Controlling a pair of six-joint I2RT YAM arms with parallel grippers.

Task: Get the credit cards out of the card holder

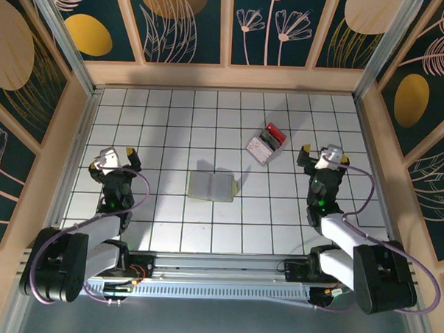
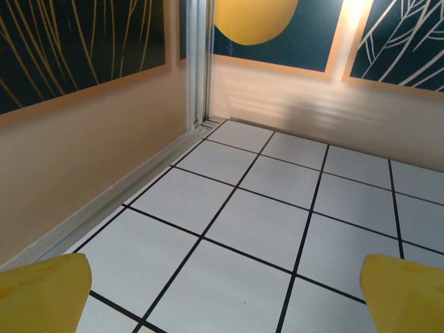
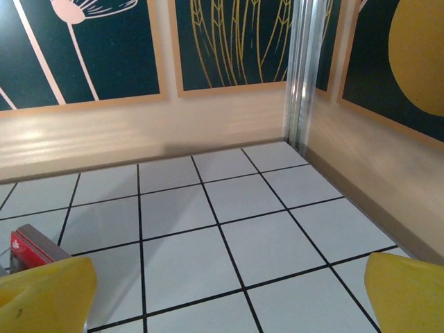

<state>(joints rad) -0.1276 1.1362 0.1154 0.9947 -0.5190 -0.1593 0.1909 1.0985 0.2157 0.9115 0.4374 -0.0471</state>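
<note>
Jaws held wide apart on left gripper (image 1: 115, 157) and right gripper (image 1: 323, 153), nothing gripped; card holder (image 1: 212, 186) laid open between them, touched by neither.

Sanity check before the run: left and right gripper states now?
Left gripper: open, holding nothing.
Right gripper: open, holding nothing.

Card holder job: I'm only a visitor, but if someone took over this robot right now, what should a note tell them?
Left gripper: open, holding nothing, at the left of the table.
Right gripper: open, holding nothing, at the right.
Card holder: lying open mid-table between the arms, pale inside up, touched by neither gripper. Any cards in it are too small to make out.
Small box with something red in it: beyond the holder, nearer the right arm.
Done: the holder is open.
Left: taking the cards out.
</note>
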